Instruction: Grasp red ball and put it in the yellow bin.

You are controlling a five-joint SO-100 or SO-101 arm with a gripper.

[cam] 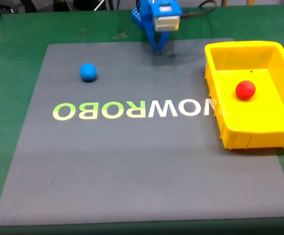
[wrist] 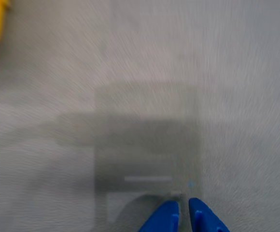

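Ball in the bin, arm drawn back at the far edge of the mat

The grey mat (cam: pixel 142 161) with its mirrored pale lettering lies on a green table (cam: pixel 14 49), and the yellow bin (cam: pixel 215 73) stands at its right edge in the fixed view; the red ball (cam: pixel 245 90) rests on the bin's floor, clear of the walls, so the placing looks done. What remains, by my judgement, is a tidy retreat: hold the arm high and well away from the bin's rim, so nothing gets nudged (the blue ball (cam: pixel 88 72) on the left of the mat needs no attention). The blue gripper (wrist: pixel 184 215) hangs over bare mat at the far edge, its fingertips nearly together with only a thin slit between them, holding nothing.
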